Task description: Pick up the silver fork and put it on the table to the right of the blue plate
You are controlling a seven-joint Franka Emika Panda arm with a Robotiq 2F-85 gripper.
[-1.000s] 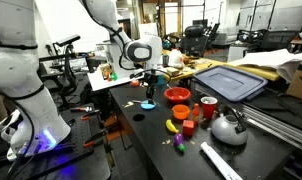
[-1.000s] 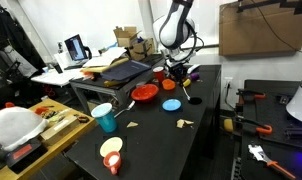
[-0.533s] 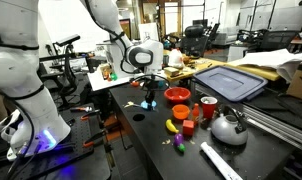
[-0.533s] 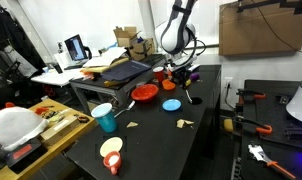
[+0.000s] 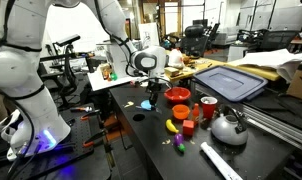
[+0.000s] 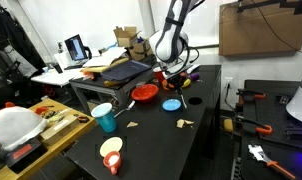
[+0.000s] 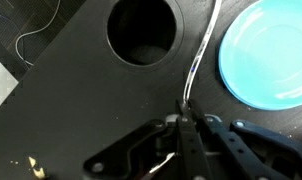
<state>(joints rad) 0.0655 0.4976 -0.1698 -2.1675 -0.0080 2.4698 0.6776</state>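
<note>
Silver fork (image 7: 198, 60) is gripped partway along its length by the pincer (image 7: 186, 118), whose two fingers are seen in the wrist view closed tightly upon the thin metal. From the fingertips the silver fork is shown as a slim, slightly curved pale line. It runs between a round hole (image 7: 143, 32) in the black desk (image 7: 81, 100) and the blue plate (image 7: 266, 50), close beside the plate's rim without crossing it. Whether its far end rests on the desk or is held clear cannot be told. In both exterior views the pincer (image 5: 154, 97) (image 6: 171, 79) is pointed downward, just above the blue plate (image 5: 146, 105) (image 6: 171, 104), which lies flat on the desk; the fork itself is seen as a thin pale line in one of them. A red bowl (image 5: 177, 96) (image 6: 144, 93) is placed near the plate. Farther off, a metal kettle (image 5: 228, 126) is seen in an exterior view, and a teal cup (image 6: 104, 117) stands upright well apart from the plate in an exterior view.
</note>
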